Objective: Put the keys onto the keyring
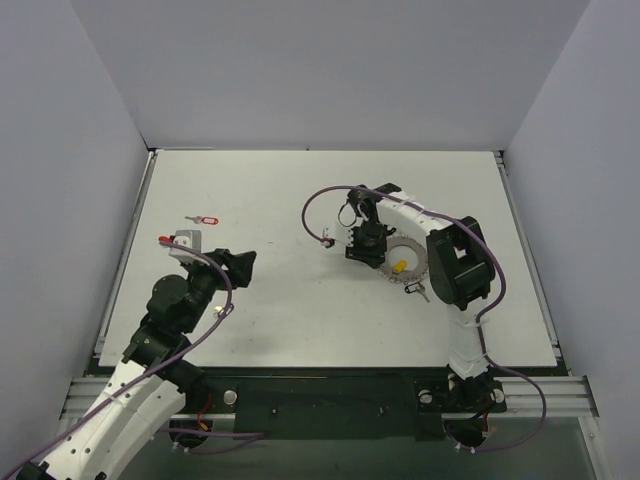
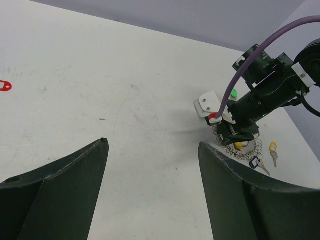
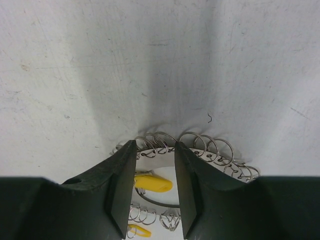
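The keyring [image 1: 413, 256] is a flat silver hoop edged with small wire loops, lying right of the table's centre. My right gripper [image 3: 155, 145] stands low over its left rim [image 3: 220, 152], jaws a narrow gap apart astride the rim. A yellow key head [image 3: 156, 183] lies in that gap against the left finger, short of the right one. More keys lie by the hoop: a yellow one [image 2: 272, 147], a dark one [image 2: 255, 162] and a green one [image 2: 233, 93]. A red key [image 1: 205, 219] lies alone at the far left. My left gripper [image 2: 152, 142] hangs wide open over bare table, holding nothing.
The right arm [image 1: 455, 265] bends over the hoop and hides part of it. A purple cable [image 1: 318, 205] loops left of the right wrist. White walls close off the table [image 1: 300, 320] on three sides.
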Controlling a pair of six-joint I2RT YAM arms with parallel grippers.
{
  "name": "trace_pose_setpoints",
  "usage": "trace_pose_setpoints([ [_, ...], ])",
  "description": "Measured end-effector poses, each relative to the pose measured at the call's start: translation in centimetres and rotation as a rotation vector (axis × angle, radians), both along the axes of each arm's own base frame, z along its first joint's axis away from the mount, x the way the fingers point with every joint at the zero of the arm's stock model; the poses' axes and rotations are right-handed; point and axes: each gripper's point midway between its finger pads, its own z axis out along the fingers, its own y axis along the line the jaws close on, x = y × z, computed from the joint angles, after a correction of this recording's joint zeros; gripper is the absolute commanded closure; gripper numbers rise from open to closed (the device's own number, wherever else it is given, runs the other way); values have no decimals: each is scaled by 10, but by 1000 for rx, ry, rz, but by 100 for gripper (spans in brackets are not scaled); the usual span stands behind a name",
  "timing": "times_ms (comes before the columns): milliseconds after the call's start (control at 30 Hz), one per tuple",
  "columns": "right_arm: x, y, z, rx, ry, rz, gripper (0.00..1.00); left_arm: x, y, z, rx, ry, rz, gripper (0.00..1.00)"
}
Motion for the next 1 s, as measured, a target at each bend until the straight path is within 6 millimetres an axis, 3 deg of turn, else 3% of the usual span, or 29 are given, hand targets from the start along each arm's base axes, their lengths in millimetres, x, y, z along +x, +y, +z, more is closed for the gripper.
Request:
trace_pose_setpoints([
  [267, -4, 11, 10, 91, 39, -44, 68, 2, -13, -11, 10, 39, -58, 17],
  [333, -7, 17, 24, 158, 49, -84, 68, 4, -26, -16, 0, 65, -116, 17],
  [467, 3, 7, 62, 285, 14, -241, 67, 4, -51, -41, -11, 170, -223, 18],
  [600, 25, -36, 101, 396, -89, -532, 67, 2, -72, -62, -54, 279, -311, 19],
  [700, 37, -75, 108, 448, -125, -789, 67, 1, -84, -63, -108, 311, -357, 19],
  [833, 50, -126, 85, 481, -89, -1152, 67, 2, -98, -61, -178, 336, -402, 20],
  [1000, 56, -167, 48, 454, 0, -1393, 68, 5, -110, -65, -240, 379, -440, 21],
])
